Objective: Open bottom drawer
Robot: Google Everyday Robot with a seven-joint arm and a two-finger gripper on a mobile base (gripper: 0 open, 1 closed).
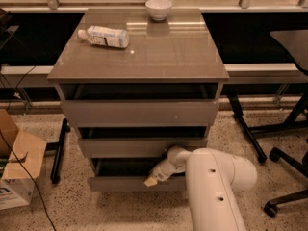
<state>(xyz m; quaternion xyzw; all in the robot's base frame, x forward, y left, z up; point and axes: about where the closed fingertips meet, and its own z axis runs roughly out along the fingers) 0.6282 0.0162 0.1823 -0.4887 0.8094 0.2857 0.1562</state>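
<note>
End effector (152,179) at bottom drawer (120,184)

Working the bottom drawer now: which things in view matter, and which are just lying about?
Job: bottom drawer; gripper at its upper front edge.
Lying about: plastic bottle on its side and white bowl on the cabinet top; cardboard box on the floor.
</note>
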